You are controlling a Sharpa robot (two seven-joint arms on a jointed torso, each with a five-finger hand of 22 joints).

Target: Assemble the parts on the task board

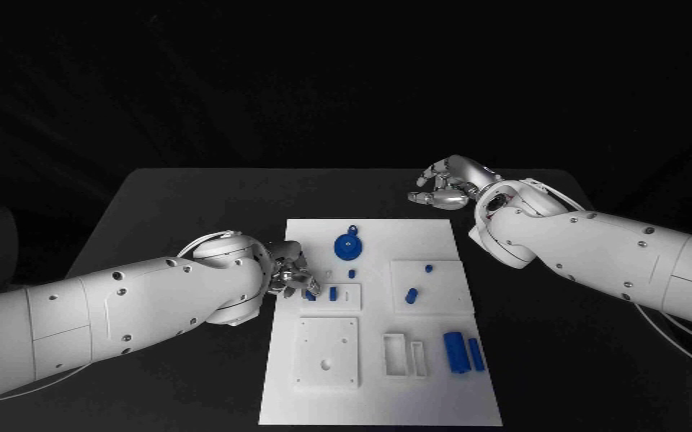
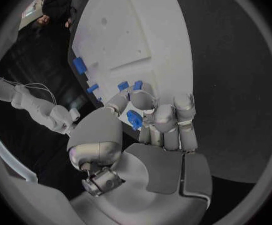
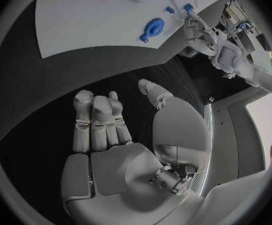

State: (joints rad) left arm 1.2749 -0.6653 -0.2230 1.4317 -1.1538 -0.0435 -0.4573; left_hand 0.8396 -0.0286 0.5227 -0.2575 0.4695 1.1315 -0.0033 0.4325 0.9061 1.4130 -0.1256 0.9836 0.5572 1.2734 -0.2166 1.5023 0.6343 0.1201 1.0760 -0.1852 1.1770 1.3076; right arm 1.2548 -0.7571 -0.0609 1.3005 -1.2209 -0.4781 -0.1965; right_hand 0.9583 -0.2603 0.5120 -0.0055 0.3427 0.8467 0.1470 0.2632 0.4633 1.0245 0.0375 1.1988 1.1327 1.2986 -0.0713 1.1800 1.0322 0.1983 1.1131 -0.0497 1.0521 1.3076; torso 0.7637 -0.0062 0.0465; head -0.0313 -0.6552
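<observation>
Left hand (image 2: 154, 120) sits nearest its wrist camera, fingers curled over the task board's (image 1: 447, 402) left edge and pinching a small blue part (image 2: 135, 119) between thumb and fingers; in the head view this hand (image 1: 293, 274) is at the board's left side, beside two small blue pegs (image 1: 320, 294) standing in a raised block. Right hand (image 3: 117, 130) holds nothing, fingers loosely bent and apart, over the black table (image 1: 173, 202) off the board's far right corner (image 1: 450, 182). On the board: a round blue knob-like disc (image 1: 349, 246) near the far end, two small blue pieces (image 1: 418, 284) on a raised square plate to the right, and two blue cylinders (image 1: 463, 352) lying side by side near the right edge.
</observation>
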